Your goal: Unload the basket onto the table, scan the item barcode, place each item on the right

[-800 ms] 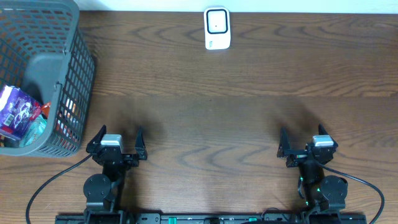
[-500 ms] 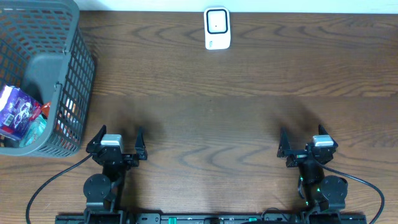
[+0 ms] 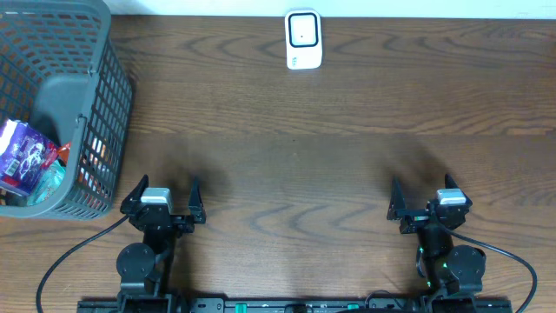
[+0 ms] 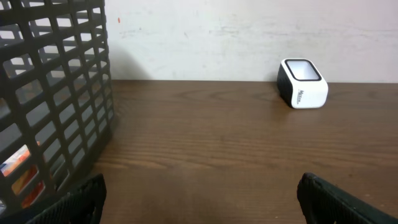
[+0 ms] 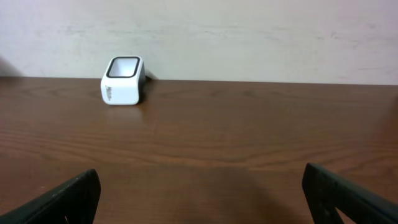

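The white barcode scanner [image 3: 303, 39] with a pale, dark-rimmed window stands at the table's far edge, centre; it also shows as the scanner [image 4: 302, 83] and the scanner [image 5: 123, 80] in the wrist views. Items lie in the grey mesh basket [image 3: 102, 83] at the far left: a purple packet [image 3: 24, 155], a teal packet [image 3: 48, 184], and an orange-and-white packet [image 4: 22, 171] seen through the mesh. My left gripper [image 3: 167, 185] [image 4: 202, 199] and right gripper [image 3: 421, 184] [image 5: 202, 196] rest open near the front edge, with nothing between their fingers.
The basket wall [image 4: 56, 93] rises close to the left of my left gripper. Brown wooden tabletop [image 3: 295, 165] stretches between the grippers and the scanner. A pale wall [image 5: 249, 37] stands behind the table's far edge.
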